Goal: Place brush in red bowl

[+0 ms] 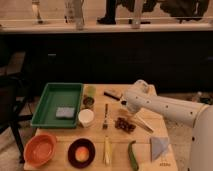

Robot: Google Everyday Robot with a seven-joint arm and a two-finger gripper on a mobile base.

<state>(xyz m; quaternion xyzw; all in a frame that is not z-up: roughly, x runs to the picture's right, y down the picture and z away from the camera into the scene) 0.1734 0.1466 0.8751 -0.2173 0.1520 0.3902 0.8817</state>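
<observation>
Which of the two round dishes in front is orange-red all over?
The red bowl at the left corner; the dark dish has only an orange centre. The gripper hangs mid-table.

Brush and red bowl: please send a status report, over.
Gripper shut, over table centre, just right of brush. Brush flat on table, not held. Red bowl empty, front-left corner. White cup stands between them.

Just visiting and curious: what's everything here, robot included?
Orange-red plastic bowl: 1, red, front left.
Green plastic tray: 1, green, back left.
Grey sponge: 1, grey, in tray.
White cup: 1, white, beside tray.
Slim dark brush: 1, dark, centre.
Dark round dish: 1, orange centre, front.
Pale-yellow stick: 1, yellow, front centre.
Green curved vegetable: 1, green, front.
Grey cloth: 1, grey, front right.
White robot arm: 1, white, right.
Gripper: 1, white, shut, back centre.
</observation>
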